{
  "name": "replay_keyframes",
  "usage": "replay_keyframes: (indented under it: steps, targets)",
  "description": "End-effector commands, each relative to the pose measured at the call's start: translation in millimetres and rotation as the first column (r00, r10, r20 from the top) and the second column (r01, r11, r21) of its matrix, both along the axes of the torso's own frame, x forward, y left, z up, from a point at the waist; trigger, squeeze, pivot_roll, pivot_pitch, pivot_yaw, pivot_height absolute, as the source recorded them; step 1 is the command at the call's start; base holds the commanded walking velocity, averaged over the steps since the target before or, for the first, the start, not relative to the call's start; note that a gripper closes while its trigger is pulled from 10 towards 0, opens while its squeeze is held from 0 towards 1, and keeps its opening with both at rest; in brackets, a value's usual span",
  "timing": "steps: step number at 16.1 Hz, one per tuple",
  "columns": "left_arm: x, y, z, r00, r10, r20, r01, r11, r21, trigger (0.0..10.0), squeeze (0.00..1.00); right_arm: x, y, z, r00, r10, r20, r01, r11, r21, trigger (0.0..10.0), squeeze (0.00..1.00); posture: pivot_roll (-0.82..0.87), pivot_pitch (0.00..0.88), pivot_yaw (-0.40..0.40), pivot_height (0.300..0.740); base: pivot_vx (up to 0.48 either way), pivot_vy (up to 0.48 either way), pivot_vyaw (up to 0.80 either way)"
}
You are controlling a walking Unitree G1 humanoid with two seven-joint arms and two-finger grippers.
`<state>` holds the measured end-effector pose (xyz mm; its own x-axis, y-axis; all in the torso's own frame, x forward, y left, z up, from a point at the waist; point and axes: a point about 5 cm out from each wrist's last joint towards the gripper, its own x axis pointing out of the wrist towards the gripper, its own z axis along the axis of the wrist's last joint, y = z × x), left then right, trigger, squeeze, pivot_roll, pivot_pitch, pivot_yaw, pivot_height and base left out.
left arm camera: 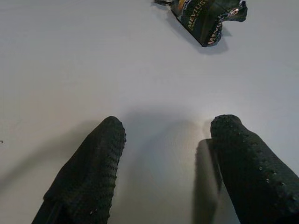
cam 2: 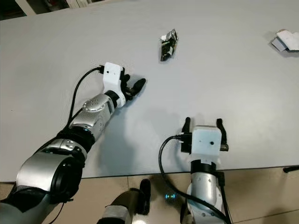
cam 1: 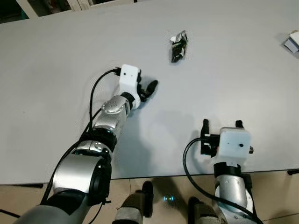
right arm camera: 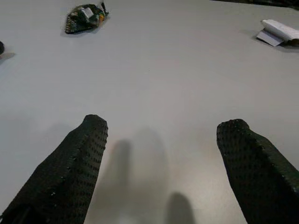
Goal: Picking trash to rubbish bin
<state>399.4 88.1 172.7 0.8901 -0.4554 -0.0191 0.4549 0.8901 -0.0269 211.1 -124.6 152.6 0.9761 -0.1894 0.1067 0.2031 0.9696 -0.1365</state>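
a crumpled dark wrapper (cam 1: 178, 46) lies on the pale grey desk (cam 1: 56, 56), toward its far side. the left claw (cam 1: 148, 89) reaches out low over the desk, aimed at the wrapper but well short of it, holding nothing; in the left wrist view its two fingers (left arm camera: 88, 172) stand apart with bare desk between them and the wrapper (left arm camera: 205, 14) beyond. the right claw (cam 1: 221, 126) hovers over the desk's near edge, fingers (right arm camera: 70, 168) spread wide and empty, well apart from the wrapper. a white folded scrap (cam 1: 292, 42) sits at the far right of the desk. tan floor (cam 1: 280, 196) lies below the near edge.
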Motion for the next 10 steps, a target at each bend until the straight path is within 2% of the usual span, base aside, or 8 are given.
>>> replay_keyframes:
  steps: [1, 7, 10]
  targets:
    - [-2.3, 7.6, -13.1, 0.998, 0.016, -0.060, -0.016, 1.000, 0.009, 10.0, 0.00, -0.9, 4.6, -1.5, 1.000, 0.012, -0.002, -0.012, 1.000, 0.027, 10.0, 0.00, -0.03, 0.246, 0.142, 0.740, 0.000, 0.480, 0.00]
    - [-1.2, 8.5, -10.6, 0.998, 0.020, -0.055, -0.018, 1.000, 0.025, 10.0, 0.00, 2.3, 4.4, -0.1, 1.000, 0.009, 0.008, -0.009, 1.000, 0.029, 10.0, 0.00, -0.02, 0.244, 0.145, 0.740, 0.000, 0.480, 0.00]
    - [-1.8, 6.4, -8.6, 1.000, -0.008, -0.030, 0.009, 0.999, 0.033, 10.0, 0.00, 2.7, 3.1, 0.1, 1.000, -0.004, 0.011, 0.004, 0.999, 0.031, 10.0, 0.00, -0.02, 0.237, 0.144, 0.740, 0.000, 0.000, 0.00]
